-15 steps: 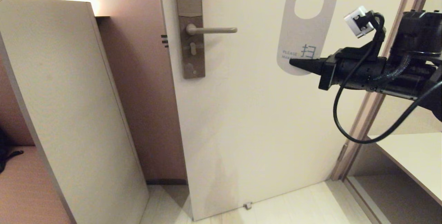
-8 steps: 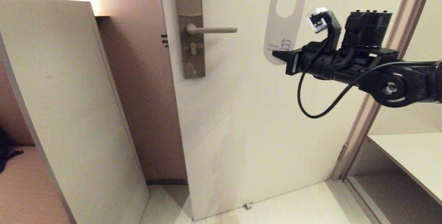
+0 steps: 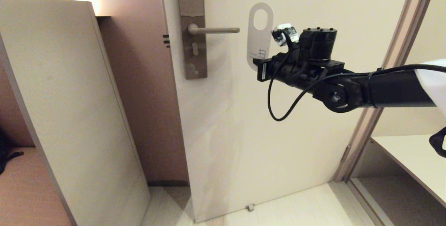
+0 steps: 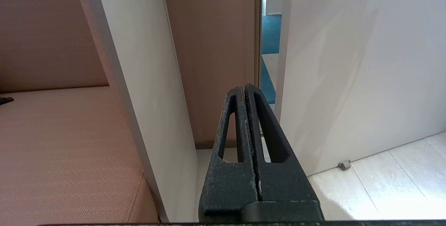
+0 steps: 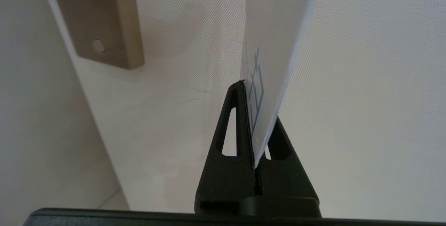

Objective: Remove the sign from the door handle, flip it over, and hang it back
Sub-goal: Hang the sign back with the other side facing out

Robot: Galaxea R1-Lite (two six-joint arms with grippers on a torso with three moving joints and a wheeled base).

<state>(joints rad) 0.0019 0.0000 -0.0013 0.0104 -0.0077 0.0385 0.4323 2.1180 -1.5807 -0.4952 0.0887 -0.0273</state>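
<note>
My right gripper is shut on the bottom edge of the white door sign, which stands upright with its oval hole at the top and blue print low down. The sign is held in the air just right of the free end of the door handle, apart from it. In the right wrist view the sign rises edge-on from between the black fingers of the gripper. My left gripper is shut and empty, parked low, facing the gap between door and panel.
The cream door stands ajar, with a metal lock plate behind the handle. A tall cream panel leans at the left. The door frame and a shelf are at the right. A small door stop sits on the floor.
My right arm has carried the sign left and slightly down, from the door's right side to just beside the handle's tip. The sign has turned more edge-on to the head view.
</note>
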